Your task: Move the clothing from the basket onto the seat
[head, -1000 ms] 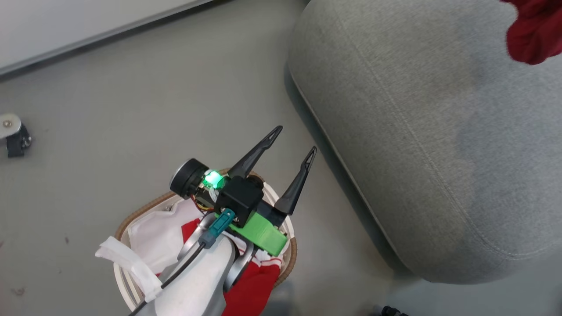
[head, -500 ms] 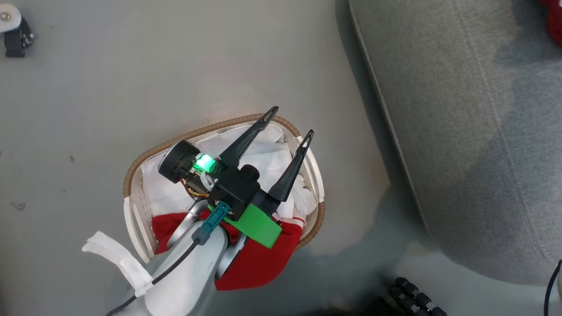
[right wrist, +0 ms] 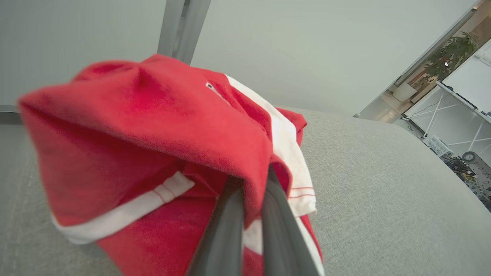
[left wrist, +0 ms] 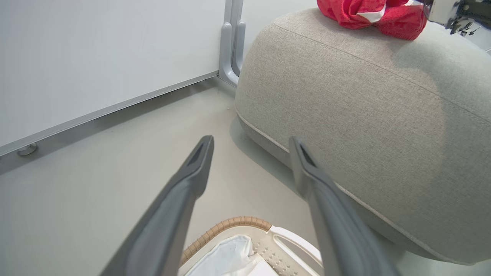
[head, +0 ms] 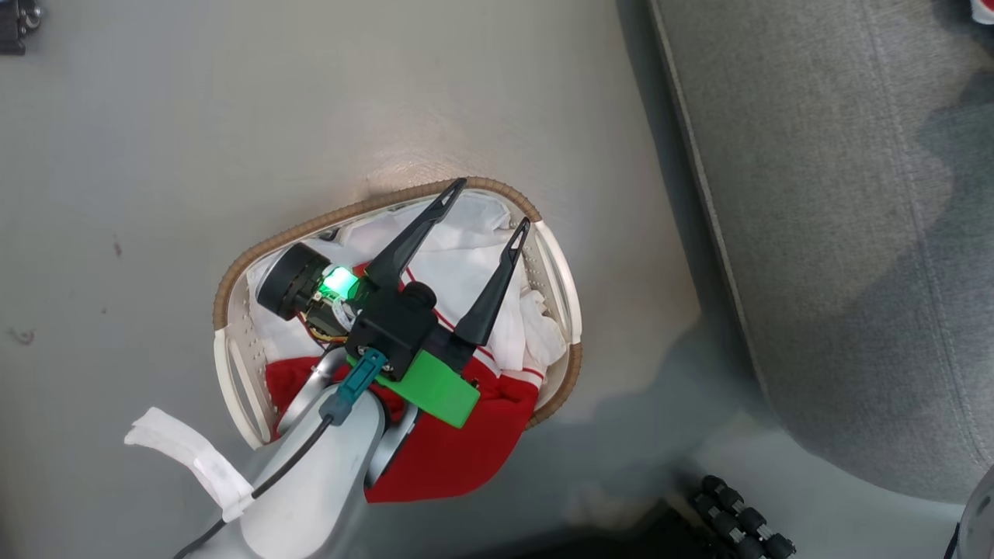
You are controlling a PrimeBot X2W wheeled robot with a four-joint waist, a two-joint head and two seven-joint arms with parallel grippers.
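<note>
My head is tipping down, so the whole basket (head: 268, 247) is coming into the head view. My left pincer (head: 489, 206) is hanging above it, fingers spread wide and gripping nothing, tips over the white liner (head: 474, 264). The second red garment (head: 450, 458) is lying in the basket under my wrist. My right pincer (right wrist: 251, 184) is staying clamped on the first red garment (right wrist: 153, 126) at the seat (right wrist: 383, 184), so one pickup is waiting

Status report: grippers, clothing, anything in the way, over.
Left gripper open above the basket. Right gripper shut on one red garment at the seat. Second red garment in the basket, white liner cloth beside it.
</note>
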